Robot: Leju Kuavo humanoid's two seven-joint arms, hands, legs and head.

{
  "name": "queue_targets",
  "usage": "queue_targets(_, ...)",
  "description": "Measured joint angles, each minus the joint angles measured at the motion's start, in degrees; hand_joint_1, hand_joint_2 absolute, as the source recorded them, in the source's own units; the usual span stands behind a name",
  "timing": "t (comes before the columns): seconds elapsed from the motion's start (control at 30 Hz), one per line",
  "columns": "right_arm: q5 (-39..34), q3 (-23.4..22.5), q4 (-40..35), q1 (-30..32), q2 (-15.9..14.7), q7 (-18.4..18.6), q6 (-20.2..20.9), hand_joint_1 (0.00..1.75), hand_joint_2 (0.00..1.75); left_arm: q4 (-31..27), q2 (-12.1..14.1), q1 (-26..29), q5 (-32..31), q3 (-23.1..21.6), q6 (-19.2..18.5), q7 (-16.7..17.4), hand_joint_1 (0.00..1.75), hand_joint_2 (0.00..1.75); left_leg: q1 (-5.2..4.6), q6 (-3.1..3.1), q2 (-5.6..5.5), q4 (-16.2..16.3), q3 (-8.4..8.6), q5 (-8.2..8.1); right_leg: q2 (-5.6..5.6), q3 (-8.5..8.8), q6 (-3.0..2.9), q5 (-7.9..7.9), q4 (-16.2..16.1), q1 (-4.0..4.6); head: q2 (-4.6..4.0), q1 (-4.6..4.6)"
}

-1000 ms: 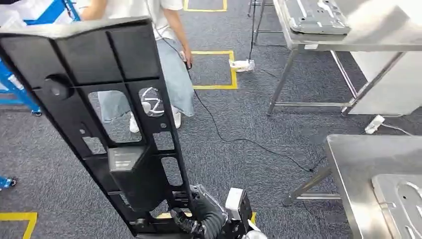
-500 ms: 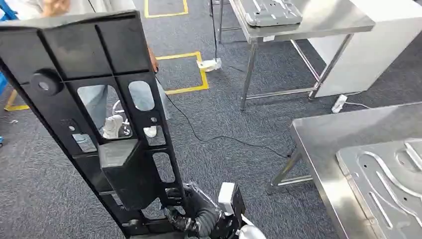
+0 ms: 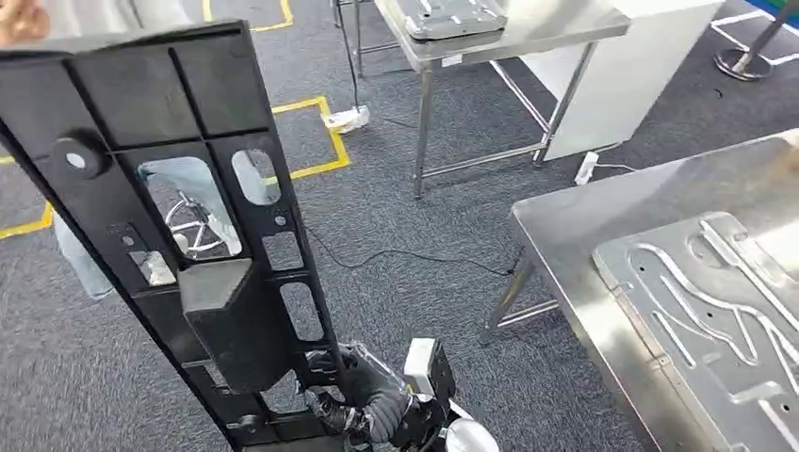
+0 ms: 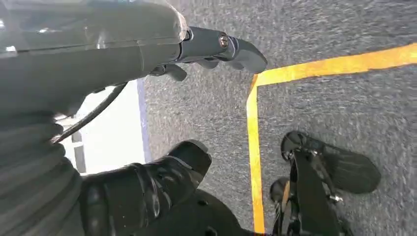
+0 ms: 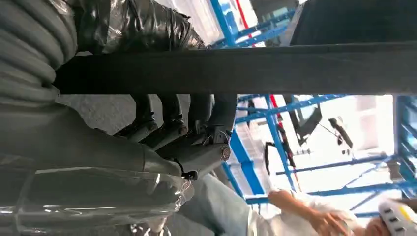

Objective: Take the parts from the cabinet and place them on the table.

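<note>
Grey carpet (image 3: 415, 235) behind; right hand (image 3: 350, 400) fingers wrapped round black panel (image 3: 179, 207) edge.

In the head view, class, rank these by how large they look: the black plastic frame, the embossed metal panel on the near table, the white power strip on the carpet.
1. Black plastic frame, though nearness to the camera inflates it.
2. Embossed metal panel, partly cropped.
3. White power strip.

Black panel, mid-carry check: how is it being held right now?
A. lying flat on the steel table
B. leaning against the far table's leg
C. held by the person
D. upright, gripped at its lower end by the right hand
D: the black panel stands upright with the right hand gripping its lower end, fingers wrapped over its edge, short of the steel table.
</note>
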Motion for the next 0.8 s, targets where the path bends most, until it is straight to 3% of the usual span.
queue_targets(0.1,-0.1,0.0,0.0,0.1,0.0,0.0,0.0,1.75,1.75,0.0,-0.1,-0.4,-0.5,0.0,0.1,-0.3,0.0,1.75,-0.14,-0.77,1.84,-0.3,0.56,-0.13,2.0,-0.39,-0.53,0.16,-0.1,0.04,0.0,0.0)
queue_targets(0.13,-0.1,0.0,0.0,0.2,0.0,0.0,0.1,1.75,1.75,0.0,-0.1,-0.4,-0.8,0.0,0.1,-0.5,0.0,1.75,0.14,-1.14,1.55,-0.1,0.4,-0.73,2.81,0.37,-1.01,0.62,-0.8,-0.77,0.0,0.0)
queue_targets(0.17,-0.2,0.0,-0.1,0.4,-0.1,-0.1,0.1,1.75,1.75,0.0,-0.1,-0.5,-1.1,-0.1,0.1,-0.7,0.0,1.75,0.32,-1.5,-1.61,1.5,0.14,-2.0,3.31,0.45,-1.26,0.78,-1.0,-0.83,0.0,-0.11)
queue_targets(0.2,-0.2,0.0,-0.1,0.4,-0.1,-0.1,0.1,1.75,1.75,0.0,-0.1,-0.4,-1.1,-0.1,0.1,-0.8,0.0,1.75,0.39,-1.62,-3.74,4.9,-1.37,-4.14,3.81,0.34,-1.5,0.9,-1.0,-0.92,0.0,-0.2)
queue_targets(0.27,-0.2,0.0,-0.1,0.5,-0.1,0.0,0.1,1.75,1.75,0.0,-0.1,-0.4,-1.2,-0.1,0.1,-0.9,0.0,1.75,0.45,-2.06,-5.14,14.1,-5.76,-8.19,5.34,0.23,-1.66,1.0,-1.0,-0.96,0.0,-0.17)
queue_targets(0.3,0.0,0.0,0.0,0.6,-0.2,0.0,0.0,1.75,1.75,0.0,-0.1,-0.4,-1.4,-0.1,0.1,-0.9,0.0,1.75,0.46,-2.2,-5.21,17.3,-7.42,-8.72,6.26,0.22,-1.66,1.0,-0.9,-0.96,0.0,-0.17)
queue_targets(0.33,0.0,0.0,0.0,0.8,-0.3,0.0,0.0,1.75,1.75,0.0,-0.1,-0.4,-1.6,-0.1,0.1,-0.8,0.0,1.75,0.51,-2.25,-5.21,17.5,-7.72,-7.67,7.15,0.29,-1.65,1.0,-0.8,-0.99,0.0,-0.17)
queue_targets(0.37,0.0,0.0,0.0,0.9,-0.4,0.0,-0.1,1.75,1.75,0.0,-0.1,-0.3,-1.7,-0.1,0.2,-0.8,0.0,1.75,0.6,-2.25,-5.24,14.9,-6.84,-5.35,8.09,0.3,-1.59,0.95,-0.6,-1.05,0.0,-0.17)
queue_targets(0.4,0.0,0.0,0.0,0.9,-0.4,0.0,-0.1,1.75,1.75,0.0,-0.1,-0.3,-1.7,-0.1,0.2,-0.8,0.0,1.75,0.73,-2.21,-5.5,10.2,-4.86,-2.39,9.04,0.3,-1.43,0.85,-0.3,-1.15,0.0,-0.17)
queue_targets(0.43,0.0,0.0,0.0,0.9,-0.4,0.0,-0.2,1.75,1.75,0.0,0.0,-0.3,-1.7,-0.2,0.2,-0.8,0.0,1.75,0.96,-2.21,-6.54,4.7,-2.52,0.45,9.84,0.27,-1.13,0.66,0.0,-1.24,0.0,-0.19)
queue_targets(0.47,0.0,0.0,0.0,0.9,-0.4,0.0,-0.3,1.75,1.75,0.0,0.0,-0.2,-1.7,-0.2,0.2,-0.8,0.0,1.75,1.28,-2.06,-9.24,1.6,-1.24,0.5,10.32,0.03,-0.85,0.48,0.3,-1.33,0.0,-0.17)
queue_targets(0.5,0.0,0.0,0.0,0.8,-0.4,0.0,-0.4,1.75,1.75,0.0,0.0,-0.3,-1.7,-0.2,0.1,-0.8,0.0,1.75,1.14,-1.79,-10.13,0.7,-1.08,0.2,10.95,-0.41,-0.47,0.34,0.9,-1.03,0.0,-0.17)
queue_targets(0.6,0.0,0.0,-0.1,0.9,-0.5,0.0,-0.4,1.75,1.75,0.0,0.0,-0.8,-1.7,-0.2,0.1,-0.8,0.0,1.75,0.81,-0.78,-8.58,1.2,-1.17,0.56,12.4,-0.94,0.66,1.06,0.3,-1.3,0.0,-0.19)
queue_targets(0.63,0.0,-0.1,-0.1,0.9,-0.7,0.0,-0.4,1.75,1.75,0.0,-0.1,-0.7,-1.7,-0.2,0.1,-0.8,0.0,1.75,1.38,-0.22,-7.69,0.5,-1.18,0.91,13.06,-1.13,1.0,1.06,0.4,-0.99,0.0,-0.2)
queue_targets(0.67,0.0,-0.1,-0.1,1.1,-0.7,0.0,-0.4,1.75,1.75,0.0,0.0,-0.7,-1.7,-0.2,0.0,-0.8,0.0,1.75,1.35,0.22,-6.89,0.3,-1.04,1.15,10.23,-1.47,1.18,0.08,1.4,-0.91,0.0,-0.13)
queue_targets(0.7,0.0,-0.1,-0.2,1.1,-0.8,0.0,-0.4,1.75,1.75,0.0,0.0,-0.7,-1.8,-0.2,0.0,-0.8,0.0,1.75,1.24,0.88,-6.25,0.1,-1.07,1.19,7.51,-2.88,1.39,-2.06,4.3,-0.88,0.0,0.33)
queue_targets(0.73,0.1,-0.1,-0.3,1.1,-0.8,0.0,-0.4,1.75,1.75,0.0,0.0,-0.6,-1.9,-0.2,0.0,-0.8,0.0,1.75,1.07,0.98,-5.51,0.1,-1.16,1.17,6.14,-4.83,1.67,-4.38,8.5,-1.03,0.0,0.29)
queue_targets(0.77,0.1,-0.1,-0.3,1.1,-0.9,0.0,-0.4,1.75,1.75,0.0,0.0,-0.4,-1.9,-0.2,0.0,-0.8,0.0,1.75,0.89,1.11,-4.65,0.2,-1.21,1.1,5.42,-7.04,1.88,-6.54,13.3,-1.18,0.0,0.29)
queue_targets(0.8,0.1,-0.1,-0.3,1.3,-0.9,0.0,-0.5,1.75,1.75,0.0,0.0,-0.4,-1.9,-0.2,0.0,-0.7,0.0,1.75,0.84,1.16,-3.78,0.2,-1.22,1.06,5.15,-8.67,2.05,-7.65,16.8,-1.27,0.0,0.31)
